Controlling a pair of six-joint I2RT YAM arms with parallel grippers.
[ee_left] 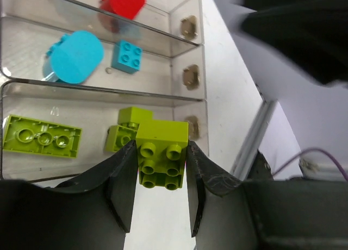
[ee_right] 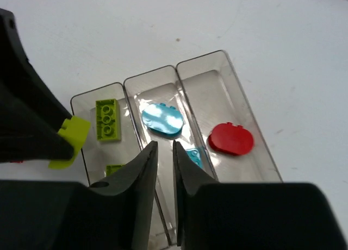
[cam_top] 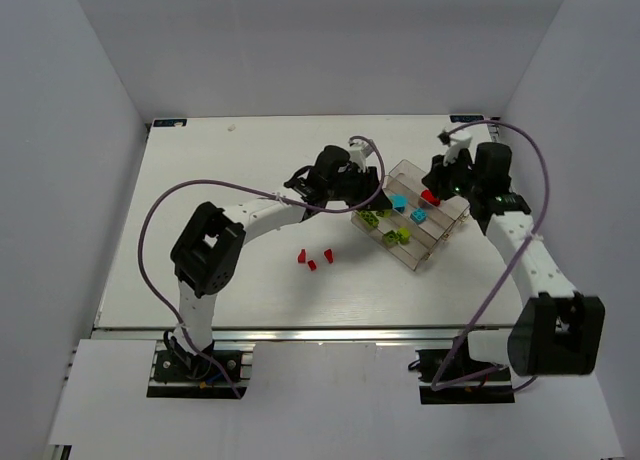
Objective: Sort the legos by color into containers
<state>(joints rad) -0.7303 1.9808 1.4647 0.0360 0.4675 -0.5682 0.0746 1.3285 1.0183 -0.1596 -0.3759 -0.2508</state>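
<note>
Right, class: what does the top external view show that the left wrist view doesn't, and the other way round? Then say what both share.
Only top external: three small red plastic bricks lying loose on the white table.
Only left wrist: a yellow-green studded plastic brick pinched in the left gripper, studs toward the camera.
Both: the clear plastic divided tray holding cyan, red and yellow-green pieces.

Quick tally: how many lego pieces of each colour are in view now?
Red plastic lego pieces: 4 (3 loose on the white table, 1 in the clear divided plastic tray)
Cyan plastic lego pieces: 2 (both in the tray)
Yellow-green plastic lego pieces: 4 (3 in the tray, 1 in the left gripper)
Total: 10
</note>
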